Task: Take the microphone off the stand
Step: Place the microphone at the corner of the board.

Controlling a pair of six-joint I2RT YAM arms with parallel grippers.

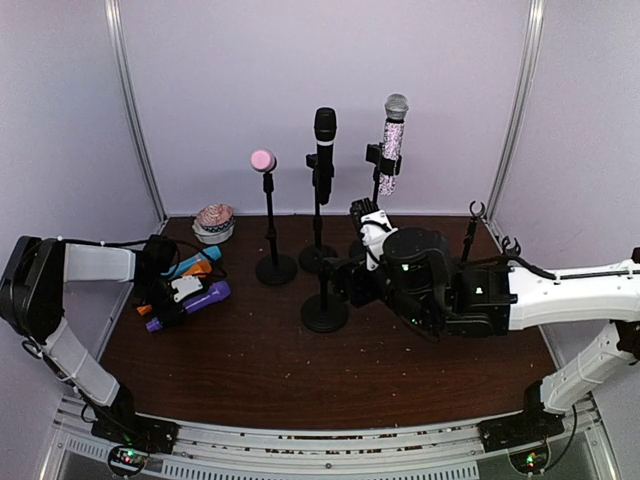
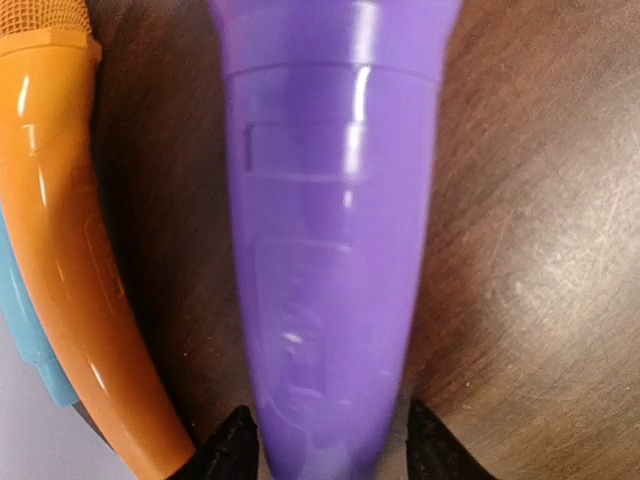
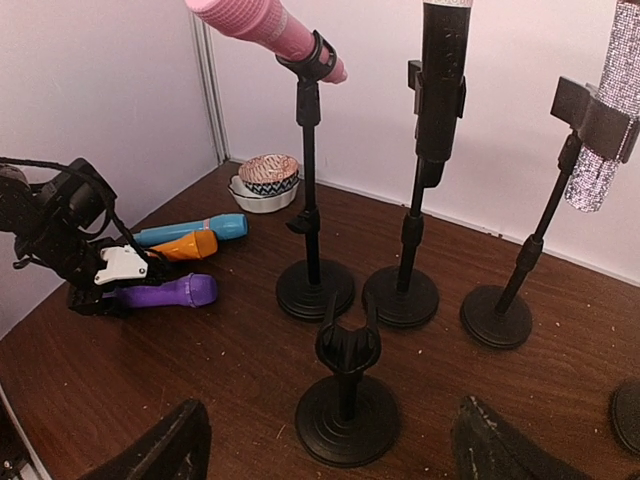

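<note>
The left gripper (image 2: pixel 330 452) sits low over a purple plastic toy microphone (image 2: pixel 330 230) that lies flat on the dark brown wooden worktop (image 1: pixel 250 370), close to its left edge. The microphone's tapered handle runs between the two black fingertips (image 2: pixel 232 445), one just beside each flank. The jaws stand partly apart around the handle, and the wrist view does not settle whether they press on it or merely straddle it. An orange plastic microphone (image 2: pixel 60 250) lies alongside the purple one, with a light blue microphone (image 2: pixel 30 330) on its far side.

Near the middle of the worktop stands a short black stand with an empty clip (image 3: pixel 347 400). The right gripper (image 3: pixel 335 445) hangs just in front of it, its jaws spread wide with nothing held between them.

Behind the empty stand, toward the back edge, three taller black stands carry a pink microphone (image 3: pixel 260 25), a black microphone (image 3: pixel 443 80) and a silver glitter microphone (image 3: pixel 610 110). A small patterned bowl (image 3: pixel 265 180) rests near the back left corner.
</note>
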